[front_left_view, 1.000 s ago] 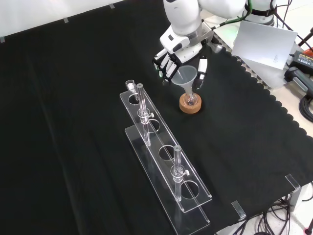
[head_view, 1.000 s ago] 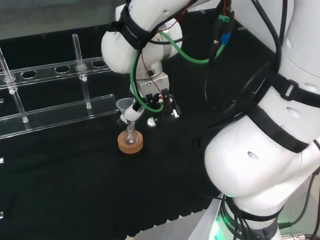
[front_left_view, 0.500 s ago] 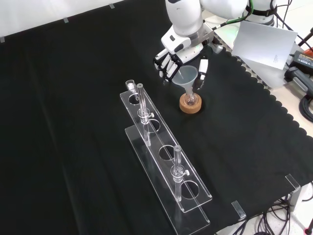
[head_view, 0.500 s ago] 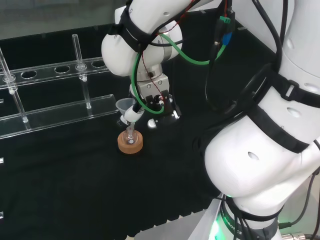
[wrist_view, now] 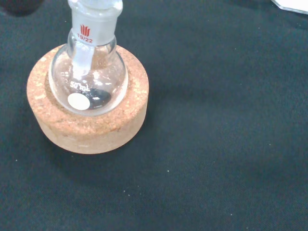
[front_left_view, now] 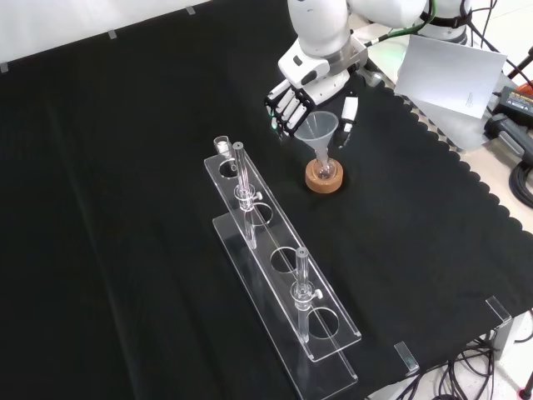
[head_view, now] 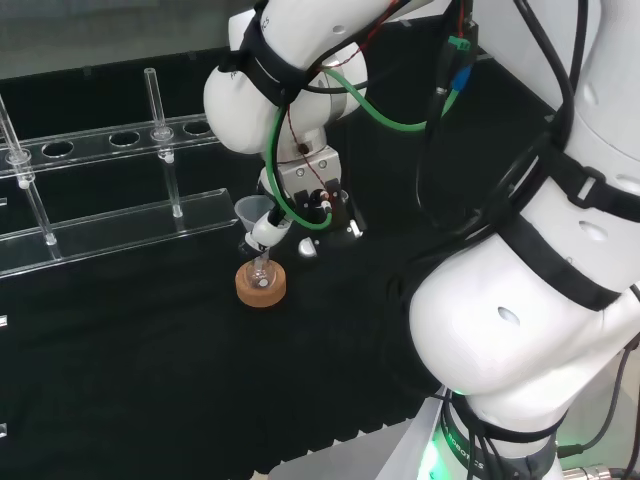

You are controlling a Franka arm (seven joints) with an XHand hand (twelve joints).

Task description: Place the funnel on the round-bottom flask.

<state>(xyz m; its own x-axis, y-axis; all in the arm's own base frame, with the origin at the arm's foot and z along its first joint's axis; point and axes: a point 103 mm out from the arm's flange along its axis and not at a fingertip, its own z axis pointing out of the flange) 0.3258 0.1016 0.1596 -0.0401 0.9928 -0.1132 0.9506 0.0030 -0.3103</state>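
One clear funnel (front_left_view: 319, 132) stands with its stem down in the neck of the single round-bottom flask (wrist_view: 89, 79), which sits in one cork ring (front_left_view: 324, 177) so its curved base cannot roll, right of centre in the upper part of the front view. The hand (front_left_view: 293, 100) is released, fingers spread just behind the funnel's cone. One clear tube rack (front_left_view: 279, 275) with two upright tubes stands on the worktop (front_left_view: 125, 250), lower centre.

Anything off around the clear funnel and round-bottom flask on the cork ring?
Nothing stands out. The clear funnel sits upright with its stem in the neck of the round-bottom glass flask, which rests centred in the cork ring stand. No spill shows on the black cloth. The hand has its fingers open beside the funnel.
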